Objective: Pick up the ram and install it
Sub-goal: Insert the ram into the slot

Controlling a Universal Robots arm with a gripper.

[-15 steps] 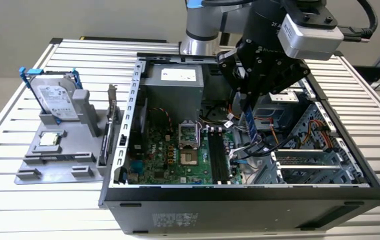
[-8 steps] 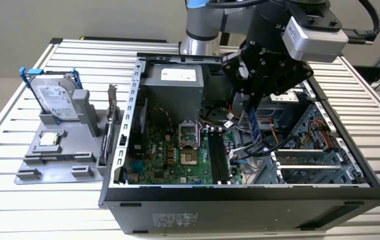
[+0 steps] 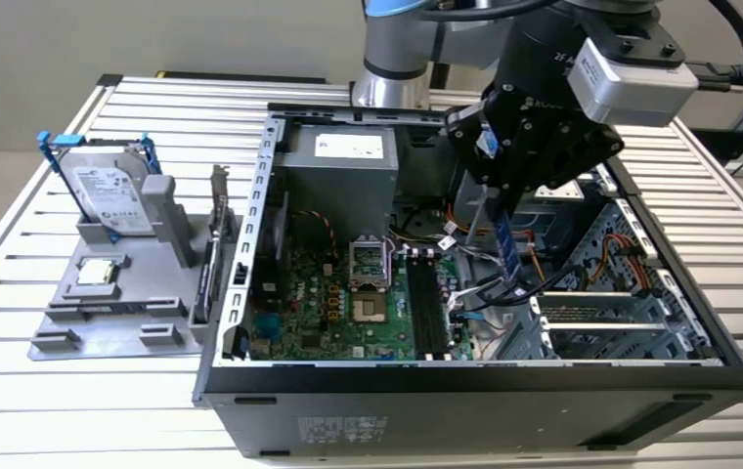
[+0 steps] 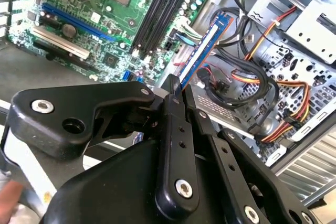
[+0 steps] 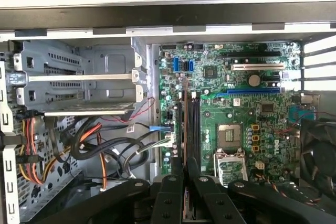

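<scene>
The jaws are clamped on the upper end of the ram [image 3: 507, 244]. Its long axis stands nearly upright, free end pointing down over the cables [image 3: 502, 293], beside the black memory slots [image 3: 426, 303]. The open computer case [image 3: 476, 391] lies on a slatted metal worktop [image 3: 32, 234]. The arm [image 3: 398, 49] reaches down from above.

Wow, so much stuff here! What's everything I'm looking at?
case: one, black, open, on the slatted table.
motherboard: one, green, inside the case.
cables: many, mixed colours, inside the case.
holder: one, grey, exterior view's left of the case.
hard drive: one, silver, upright on the holder.
processor: one, silver, flat on the holder.
ram: one, blue, hanging over the case.
arm: one, grey, above the case.
gripper: one, black, fingers shut on the ram.
</scene>
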